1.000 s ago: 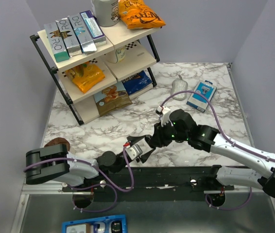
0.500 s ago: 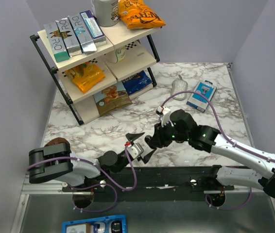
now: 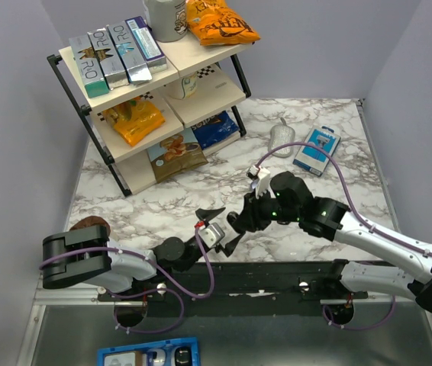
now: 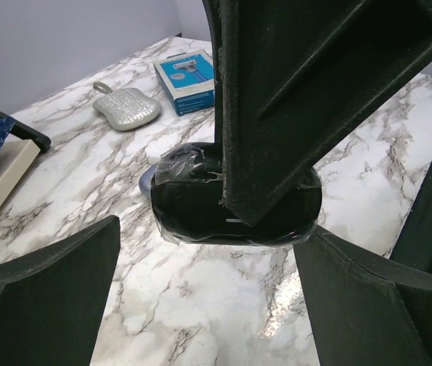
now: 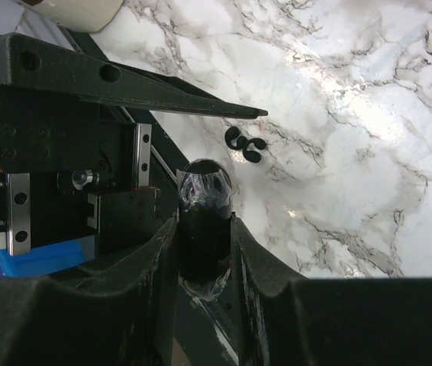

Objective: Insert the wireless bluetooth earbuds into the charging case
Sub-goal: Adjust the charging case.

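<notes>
The charging case is a glossy black oval wrapped in clear tape, and my right gripper is shut on it, well above the marble near the table's front edge. In the left wrist view the case hangs behind a right finger. My left gripper faces it with the jaws wide open and nothing between them. In the top view the left gripper and right gripper meet. The wireless bluetooth earbuds lie on the marble beyond the case, as two tiny black curved pieces.
A black-framed shelf rack with boxes and snack bags stands at the back left. A silver pouch and a blue box lie at the back right. A brown object sits at the left edge, a blue tray below the table.
My left gripper's jaws have spread from partly closed to wide open beside the case. The right gripper, with the case in it, has hardly moved.
</notes>
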Available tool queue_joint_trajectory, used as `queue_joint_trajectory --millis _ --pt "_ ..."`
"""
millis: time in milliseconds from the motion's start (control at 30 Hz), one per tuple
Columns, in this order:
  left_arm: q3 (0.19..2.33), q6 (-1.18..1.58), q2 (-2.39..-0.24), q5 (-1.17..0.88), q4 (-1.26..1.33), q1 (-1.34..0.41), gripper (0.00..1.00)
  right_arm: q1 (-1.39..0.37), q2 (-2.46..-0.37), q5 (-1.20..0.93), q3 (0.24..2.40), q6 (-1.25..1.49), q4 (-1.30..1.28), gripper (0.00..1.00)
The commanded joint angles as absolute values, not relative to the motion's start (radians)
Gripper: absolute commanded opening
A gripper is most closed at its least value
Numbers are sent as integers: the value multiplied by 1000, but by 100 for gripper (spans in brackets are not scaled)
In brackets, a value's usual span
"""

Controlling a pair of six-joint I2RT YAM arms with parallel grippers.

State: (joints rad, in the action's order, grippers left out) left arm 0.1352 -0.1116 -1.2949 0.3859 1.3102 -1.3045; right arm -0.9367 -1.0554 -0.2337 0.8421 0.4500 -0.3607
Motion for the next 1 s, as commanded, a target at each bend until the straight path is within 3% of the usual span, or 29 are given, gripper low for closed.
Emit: queue_joint_trajectory --millis 0,500,967 --pt "144 -107 -1304 396 1373 -1301 99 -943 -1069 -288 844 472 -380 1" --pt "186 -55 -1273 396 1350 -1307 99 -943 -1057 -246 828 499 -362 1" --pt "339 279 -1111 750 804 -1305 99 -942 -963 -85 929 497 -423 1"
